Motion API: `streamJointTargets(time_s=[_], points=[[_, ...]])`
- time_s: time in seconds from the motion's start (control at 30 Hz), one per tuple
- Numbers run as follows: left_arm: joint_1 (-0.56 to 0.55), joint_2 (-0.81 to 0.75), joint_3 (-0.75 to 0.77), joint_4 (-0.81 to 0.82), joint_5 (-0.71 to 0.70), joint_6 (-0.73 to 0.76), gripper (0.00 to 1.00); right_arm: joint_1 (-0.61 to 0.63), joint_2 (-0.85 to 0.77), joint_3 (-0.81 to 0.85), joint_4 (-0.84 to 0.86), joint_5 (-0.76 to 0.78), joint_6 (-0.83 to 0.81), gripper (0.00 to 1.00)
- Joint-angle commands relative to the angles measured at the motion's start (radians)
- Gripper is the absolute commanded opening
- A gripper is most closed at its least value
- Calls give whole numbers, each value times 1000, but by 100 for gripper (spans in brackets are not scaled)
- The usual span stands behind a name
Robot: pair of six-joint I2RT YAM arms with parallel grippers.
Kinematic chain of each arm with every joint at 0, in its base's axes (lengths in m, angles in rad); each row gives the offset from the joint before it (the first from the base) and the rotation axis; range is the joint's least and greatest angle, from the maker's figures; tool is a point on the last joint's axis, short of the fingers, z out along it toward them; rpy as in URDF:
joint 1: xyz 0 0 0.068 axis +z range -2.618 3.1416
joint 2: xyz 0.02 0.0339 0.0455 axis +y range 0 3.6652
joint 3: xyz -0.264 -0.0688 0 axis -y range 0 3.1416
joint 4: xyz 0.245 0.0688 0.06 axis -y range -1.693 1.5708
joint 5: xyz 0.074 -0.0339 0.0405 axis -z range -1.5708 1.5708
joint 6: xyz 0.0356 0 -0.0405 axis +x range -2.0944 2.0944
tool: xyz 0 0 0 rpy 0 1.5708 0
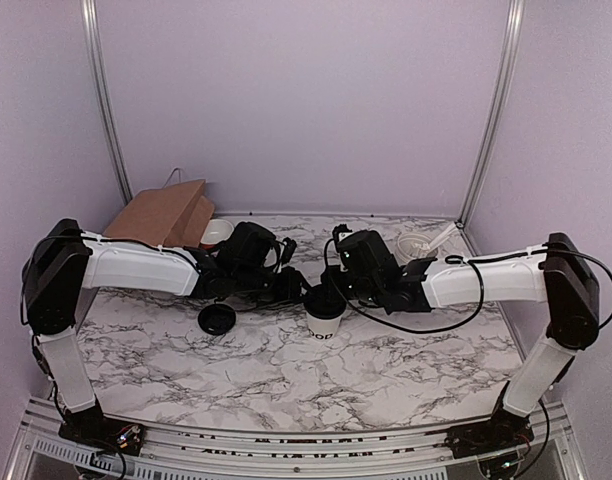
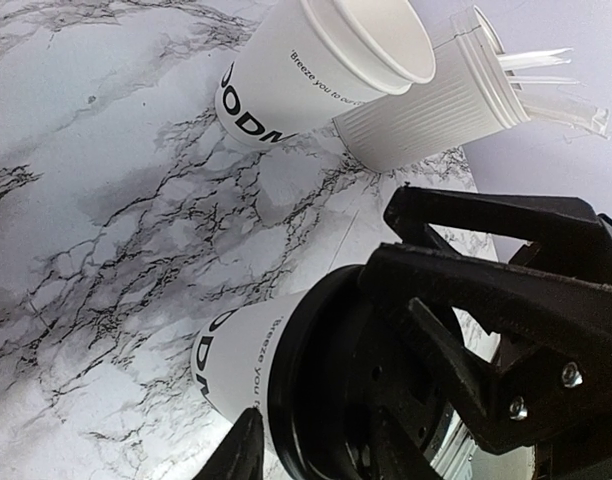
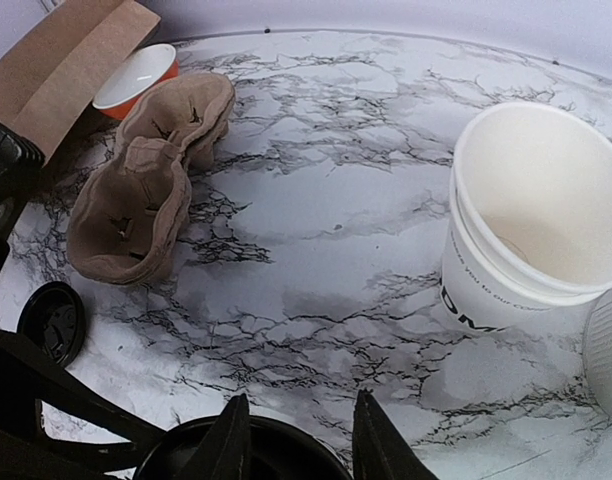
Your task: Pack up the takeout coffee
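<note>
Right, from my station the marble surface (image 1: 386,370) carries a brown paper bag (image 1: 166,215) at the back left, with a pulp cup carrier (image 3: 146,190) near it. At centre, the lettered white cup (image 2: 236,350) stands upright wearing a black lid (image 2: 316,390). I see the right end effector (image 3: 299,400) spread over that lid. The left end effector (image 1: 289,287) is over the lid too, its fingers open. A spare lid (image 1: 217,319) lies left of the cup.

Smooth white paper cup (image 2: 236,350) with glossy black plastic lid (image 2: 308,385); matt pulp carrier (image 3: 146,190) (rough, fibrous); polished marble-look tabletop (image 3: 336,200).
</note>
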Motion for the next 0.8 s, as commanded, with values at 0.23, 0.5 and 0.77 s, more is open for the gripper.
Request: streamJointTargets(time_s=[0.23, 0.5, 0.77], points=[[2, 52, -15, -252, -86, 77, 39, 29, 26, 27, -283, -105, -8, 37], [-4, 47, 22, -279, -86, 100, 40, 7, 5, 65, -299, -122, 1, 37], [-4, 44, 64, -305, -87, 117, 42, -28, -14, 99, -305, -138, -8, 40]])
